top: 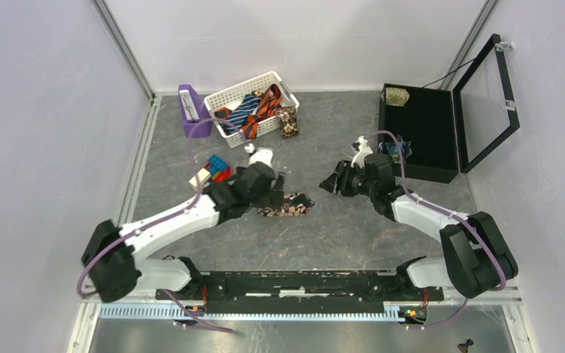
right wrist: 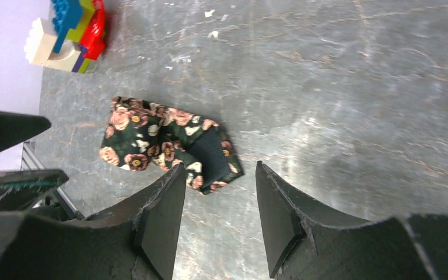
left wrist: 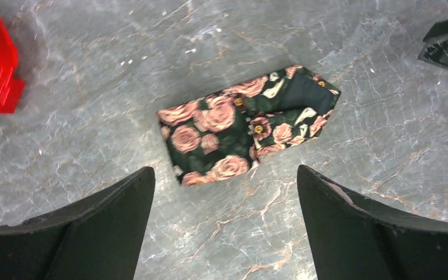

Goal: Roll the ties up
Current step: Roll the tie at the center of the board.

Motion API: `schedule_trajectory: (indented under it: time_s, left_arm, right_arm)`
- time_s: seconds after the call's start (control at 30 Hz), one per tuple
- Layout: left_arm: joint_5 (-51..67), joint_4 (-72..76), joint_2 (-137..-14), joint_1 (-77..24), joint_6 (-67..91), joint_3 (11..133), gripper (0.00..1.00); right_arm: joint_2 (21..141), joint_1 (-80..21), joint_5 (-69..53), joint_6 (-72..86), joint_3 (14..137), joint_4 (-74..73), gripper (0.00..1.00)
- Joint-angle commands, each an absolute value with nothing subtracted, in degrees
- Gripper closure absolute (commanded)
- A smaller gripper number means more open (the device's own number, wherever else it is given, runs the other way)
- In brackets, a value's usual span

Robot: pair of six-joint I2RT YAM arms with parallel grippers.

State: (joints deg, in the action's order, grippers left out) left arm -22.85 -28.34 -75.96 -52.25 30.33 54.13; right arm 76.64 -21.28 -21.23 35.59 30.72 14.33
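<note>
The dark floral tie (left wrist: 245,125) lies on the worktop (top: 338,235) between the arms, folded flat, not tightly rolled. The left claw (left wrist: 224,175) and right claw (right wrist: 220,169) both gape, empty. 2 bundles (top: 396,96) sit in the black case (top: 441,125); more ties (top: 254,110) wait in the basket (top: 224,95).

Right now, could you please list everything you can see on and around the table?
floral tie: one, dark with pink roses, folded, table centre
navy-white tie: one, in the basket
orange-black tie: one, in the basket
tan floral tie: one, at the basket's right end
basket: one, white, far left
purple holder: one, left of the basket
toy blocks: one stack, red, blue, white
case: one, black, lid open, far right
olive-gold tie: one, case's far-left corner
teal tie: one, in the case
left arm: jaws open over the floral tie
right arm: jaws open
</note>
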Motion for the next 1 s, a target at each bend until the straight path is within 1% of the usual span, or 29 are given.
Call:
schedule_trajectory:
  time_s: [0.0, 0.1, 0.23, 0.47, 0.57, 0.7, 0.97]
  left_arm:
    - [-12.11, -18.12, -65.77, -44.32, 28.8, 44.55, 0.0]
    - [-1.19, -12.19, -60.15, -35.62, 30.25, 36.88, 0.0]
    - [4.84, -6.13, -55.9, -30.71, 31.9, 30.38, 0.02]
    - [15.64, 10.02, -52.71, -21.52, 39.93, 19.48, 0.07]
    - [17.59, 12.67, -53.42, -18.68, 40.7, 17.38, 0.1]
    - [20.79, 18.61, -55.54, -16.36, 42.89, 14.78, 0.13]
    - [23.06, 21.81, -58.38, -15.21, 42.54, 13.32, 0.16]
  right_arm:
    - [76.69, -25.89, -18.59, 35.78, 35.32, 14.47, 0.45]
    - [78.54, -30.13, -17.1, 36.58, 37.17, 14.77, 0.45]
    - [82.2, -35.12, -16.02, 37.52, 39.72, 15.6, 0.46]
    - [87.78, -40.52, -15.05, 38.58, 44.08, 16.47, 0.47]
    - [90.0, -42.27, -14.96, 39.11, 45.98, 16.61, 0.46]
    - [93.09, -43.78, -15.07, 39.98, 47.96, 16.99, 0.42]
    - [97.78, -45.31, -14.72, 40.99, 49.93, 17.43, 0.37]
